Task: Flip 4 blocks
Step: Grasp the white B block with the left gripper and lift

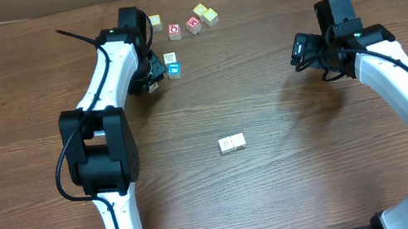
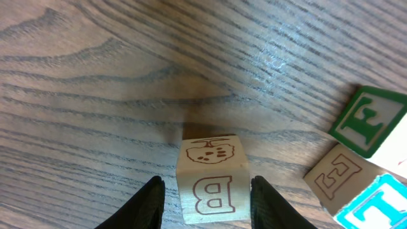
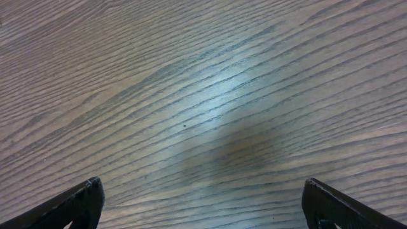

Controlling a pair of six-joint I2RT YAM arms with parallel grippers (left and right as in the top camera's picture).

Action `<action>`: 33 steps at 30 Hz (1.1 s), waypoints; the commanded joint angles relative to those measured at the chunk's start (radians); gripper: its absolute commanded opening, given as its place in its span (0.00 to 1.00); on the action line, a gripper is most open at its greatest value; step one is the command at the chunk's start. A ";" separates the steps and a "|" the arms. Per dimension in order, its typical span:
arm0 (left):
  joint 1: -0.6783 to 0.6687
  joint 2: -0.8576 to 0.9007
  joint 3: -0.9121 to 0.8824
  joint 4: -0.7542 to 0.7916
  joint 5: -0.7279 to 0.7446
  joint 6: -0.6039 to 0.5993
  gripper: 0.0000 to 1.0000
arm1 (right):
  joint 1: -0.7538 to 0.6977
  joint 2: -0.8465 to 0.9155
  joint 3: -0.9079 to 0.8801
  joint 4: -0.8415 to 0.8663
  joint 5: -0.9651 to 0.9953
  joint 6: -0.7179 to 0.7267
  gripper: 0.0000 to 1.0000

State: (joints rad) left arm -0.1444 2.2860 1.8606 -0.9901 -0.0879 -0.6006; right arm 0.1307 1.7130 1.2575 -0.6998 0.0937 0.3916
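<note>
In the left wrist view a pale wooden block (image 2: pixel 213 181) with a brown-lined "B" face and an apple face rests on the table between my left gripper's (image 2: pixel 208 203) fingers. The right finger touches its side. A narrow gap shows at the left finger, so the jaws stand open around it. Overhead, that gripper (image 1: pixel 153 71) sits just left of a whitish block (image 1: pixel 169 57) and a blue-faced block (image 1: pixel 173 70); the "B" block is hidden under it. A red-faced block (image 1: pixel 174 31) lies farther back. My right gripper (image 1: pixel 298 51) (image 3: pixel 203 203) is wide open over bare wood.
Close to the right of the "B" block lie a green "E" face (image 2: pixel 369 121), a pale "E" block (image 2: pixel 337 175) and a blue face (image 2: pixel 378 203). At the back sit another red cube (image 1: pixel 193 24) and yellow cubes (image 1: pixel 206 14). A white dotted cube (image 1: pixel 232 143) lies mid-table.
</note>
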 commanded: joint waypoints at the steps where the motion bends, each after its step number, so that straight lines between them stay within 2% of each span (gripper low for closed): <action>1: -0.009 0.016 -0.027 0.007 -0.016 -0.005 0.37 | -0.002 -0.006 0.010 0.002 0.010 -0.003 1.00; 4: -0.010 0.016 -0.040 0.026 -0.020 0.000 0.36 | -0.002 -0.006 0.010 0.002 0.010 -0.003 1.00; 13: -0.006 0.006 0.003 0.043 -0.016 0.136 0.34 | -0.002 -0.006 0.010 0.002 0.010 -0.003 1.00; 27: -0.006 0.006 0.008 0.026 -0.015 0.137 0.31 | -0.002 -0.006 0.010 0.002 0.010 -0.003 1.00; 30: -0.006 0.005 0.018 0.006 -0.016 0.138 0.24 | -0.002 -0.006 0.010 0.002 0.010 -0.003 1.00; 33: -0.006 -0.006 0.027 -0.009 -0.016 0.138 0.22 | -0.002 -0.006 0.010 0.002 0.011 -0.003 1.00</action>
State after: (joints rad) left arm -0.1444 2.2868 1.8484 -0.9867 -0.0902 -0.4778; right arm 0.1307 1.7130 1.2575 -0.7002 0.0937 0.3916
